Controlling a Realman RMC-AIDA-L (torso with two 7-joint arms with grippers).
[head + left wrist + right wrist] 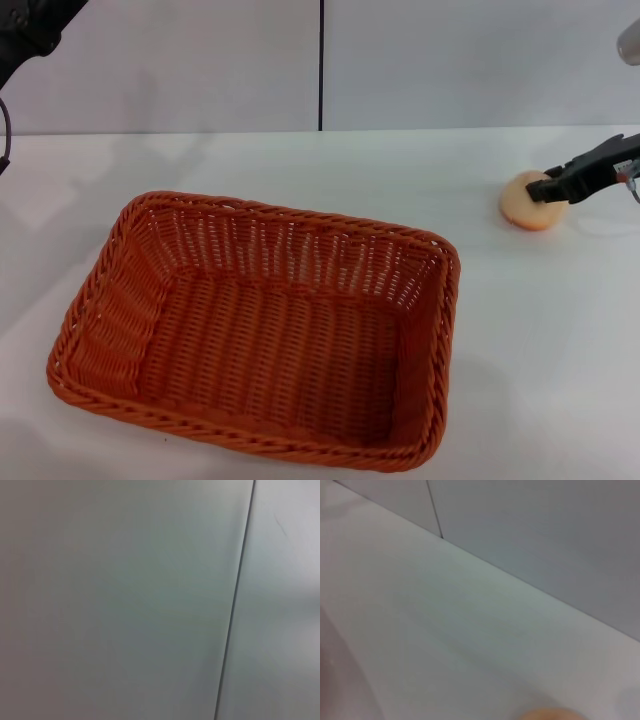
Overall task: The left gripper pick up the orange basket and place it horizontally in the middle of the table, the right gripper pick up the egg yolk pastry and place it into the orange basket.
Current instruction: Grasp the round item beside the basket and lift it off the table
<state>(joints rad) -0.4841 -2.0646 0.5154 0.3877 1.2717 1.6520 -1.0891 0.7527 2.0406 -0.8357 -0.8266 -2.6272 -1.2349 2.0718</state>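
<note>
the right gripper (548, 187) is closing on the egg yolk pastry (530, 203) on the table (300, 165), well right of the orange basket (262, 330).

So the orange basket (265, 330) is sitting open side up on the white surface (300, 165), lying longways across the near-middle part, nothing in it. Over at the right edge the right claw (552, 186) comes in low and its black fingertips look like they're touching or pinching the near side of the egg yolk pastry (530, 202), though I can't really tell if it's actually clamped. The left arm is just a dark bit up in the top left corner, well away from the basket.
</note>
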